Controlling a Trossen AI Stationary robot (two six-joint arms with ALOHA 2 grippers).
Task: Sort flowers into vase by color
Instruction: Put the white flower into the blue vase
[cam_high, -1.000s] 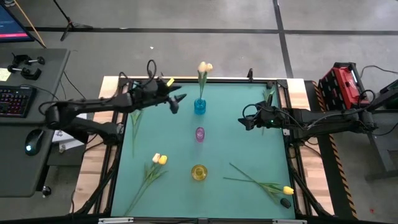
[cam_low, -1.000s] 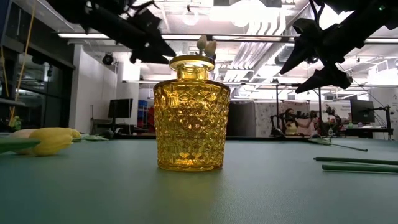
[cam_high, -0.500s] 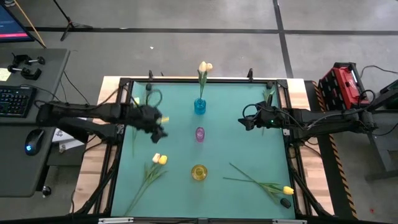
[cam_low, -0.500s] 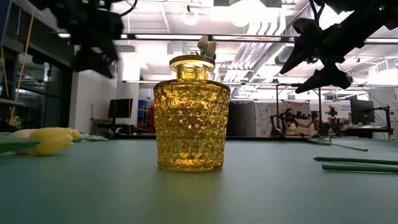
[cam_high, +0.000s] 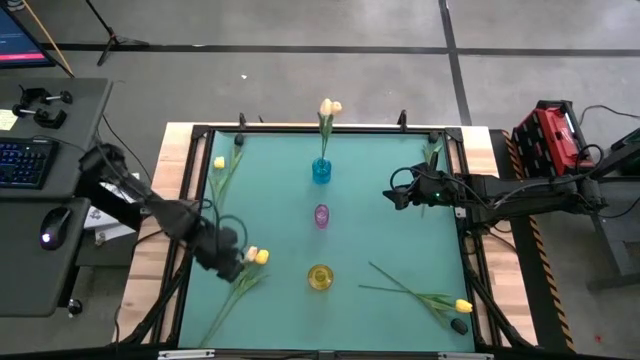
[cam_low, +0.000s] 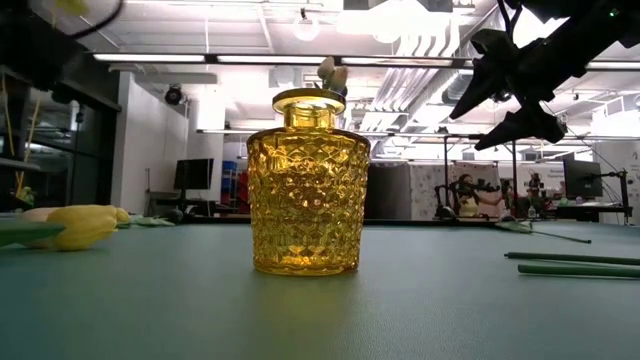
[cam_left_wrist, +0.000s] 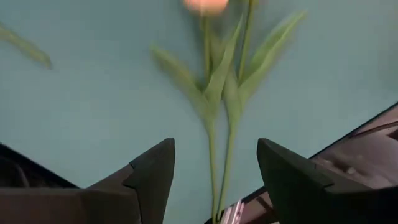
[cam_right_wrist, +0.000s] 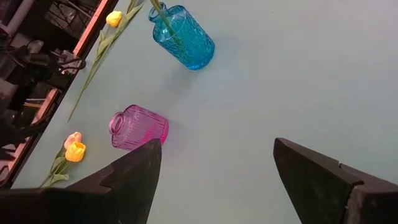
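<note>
A teal desk seen from above carries three small vases in a row down its middle: a blue vase farthest back, a pink vase in the middle, and a yellow vase nearest the front. The blue vase stands upright and holds two peach-cream tulips whose stems rise out of its neck. On the front left, two tulips, one cream and one yellow, lie side by side with their heads toward the desk's middle and their stems running diagonally down to the front left corner. The left tool hovers just beside these heads, fingers spread apart and empty; its wrist view shows the two stems running lengthwise between the fingers. Another yellow tulip lies along the back left edge, head toward the back. At the front right, a yellow tulip and a dark tulip lie with heads toward the front right corner, stems pointing back toward the desk's middle. The right tool waits above the right side, fingers apart and empty.
</note>
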